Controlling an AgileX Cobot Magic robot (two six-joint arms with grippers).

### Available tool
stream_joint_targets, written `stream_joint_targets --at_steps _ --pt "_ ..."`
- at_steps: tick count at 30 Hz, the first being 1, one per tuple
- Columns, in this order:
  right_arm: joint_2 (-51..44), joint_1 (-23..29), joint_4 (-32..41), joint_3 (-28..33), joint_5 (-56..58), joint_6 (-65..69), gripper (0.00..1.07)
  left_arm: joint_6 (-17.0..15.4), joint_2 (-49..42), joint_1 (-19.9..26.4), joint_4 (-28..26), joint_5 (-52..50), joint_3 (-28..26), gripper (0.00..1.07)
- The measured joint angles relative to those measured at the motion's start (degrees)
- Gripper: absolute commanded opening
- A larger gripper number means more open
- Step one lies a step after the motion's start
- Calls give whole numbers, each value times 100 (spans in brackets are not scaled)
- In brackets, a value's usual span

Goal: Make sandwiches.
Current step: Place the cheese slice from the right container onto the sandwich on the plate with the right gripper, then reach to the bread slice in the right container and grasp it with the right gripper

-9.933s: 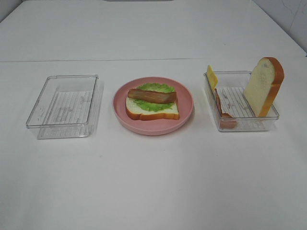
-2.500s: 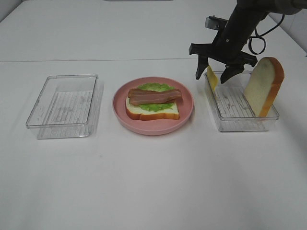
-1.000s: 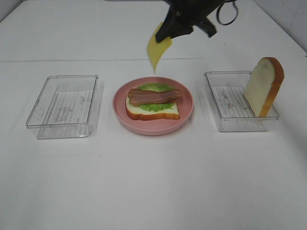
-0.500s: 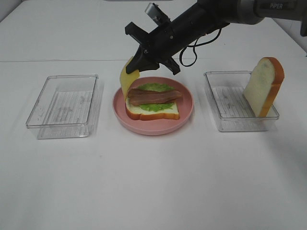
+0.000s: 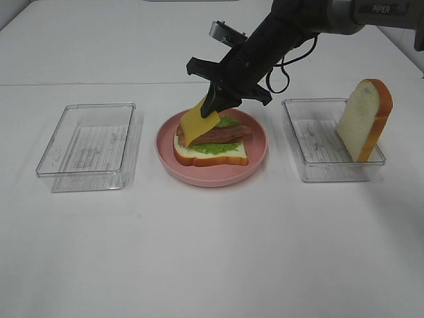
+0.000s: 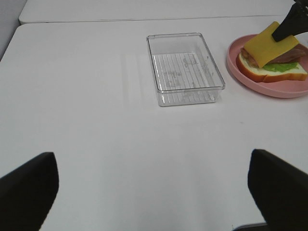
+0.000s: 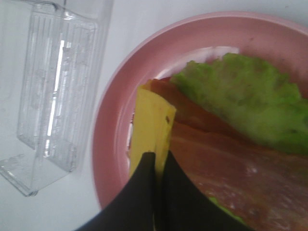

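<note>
On the pink plate [image 5: 212, 179] lies an open sandwich: a white bread slice [image 5: 212, 156], green lettuce [image 5: 230, 121] and brown bacon [image 5: 228, 134]. My right gripper [image 5: 215, 103] is shut on the upper corner of a yellow cheese square [image 5: 197, 124], which hangs tilted over the stack's left part. The right wrist view shows the cheese [image 7: 151, 120] pinched edge-on between the fingers [image 7: 144, 187], over the bacon [image 7: 211, 159] and lettuce [image 7: 240, 96]. A second bread slice [image 5: 363, 119] leans upright in the right clear box [image 5: 311, 169]. My left gripper [image 6: 154, 190] is open, far from the plate [image 6: 269, 89].
An empty clear box [image 5: 89, 146] stands left of the plate, also in the left wrist view as the box [image 6: 185, 70]. The right wrist view shows that box [image 7: 53, 86] beside the plate's rim [image 7: 113, 130]. White tabletop surrounds everything.
My right gripper carried the cheese from high above the table down to the plate's left rim, then rightward over the sandwich. The left gripper stayed still.
</note>
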Motion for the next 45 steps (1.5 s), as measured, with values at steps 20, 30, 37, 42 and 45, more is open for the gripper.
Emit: stream_joint_targets --at_steps 20,30,37,42,45 --pt "-6 0 -756 0 -6 286 80 0 0 0 0 0 0 99" --pt "-613 0 -1140 0 34 286 96 0 0 0 0 0 0 99" --pt "-1495 0 -2108 0 579 825 96 0 0 0 0 0 0 99" --pt "-2028 0 -3128 0 1123 1375 96 0 0 0 0 0 0 99" --pt "-2263 0 -3472 0 1352 1530 96 0 0 0 0 0 0 99"
